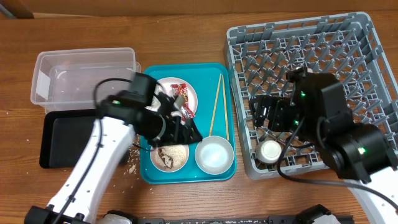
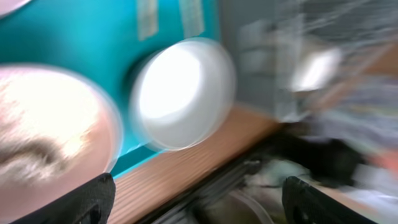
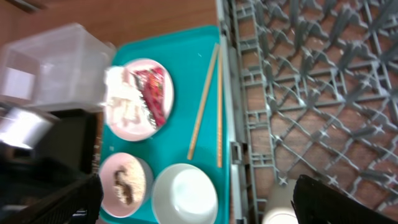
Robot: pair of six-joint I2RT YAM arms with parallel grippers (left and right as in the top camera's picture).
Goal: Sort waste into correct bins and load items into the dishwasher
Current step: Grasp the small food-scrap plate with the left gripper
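On the teal tray (image 1: pixel 149 171), a white plate (image 1: pixel 189 90) holds the red wrapper (image 1: pixel 180 92) and the napkin (image 3: pixel 121 96). A pink plate (image 1: pixel 169 155) carries rice and brown scraps. The grey-white bowl (image 1: pixel 213 155) and two chopsticks (image 1: pixel 217 106) lie beside them. The small white cup (image 1: pixel 270 151) stands in the grey rack (image 1: pixel 323 56). The clear tub (image 1: pixel 84 74) and the black tray (image 1: pixel 62 140) are at the left. My left gripper (image 1: pixel 185 129) is open and empty, well above the tray between the plates. My right gripper (image 1: pixel 270 115) is open and empty above the rack's left side.
Loose rice grains (image 1: pixel 132 152) lie on the wooden table between the black tray and the teal tray. The left wrist view is blurred; it shows the pink plate (image 2: pixel 50 137), the bowl (image 2: pixel 180 93) and the rack's corner (image 2: pixel 267 68).
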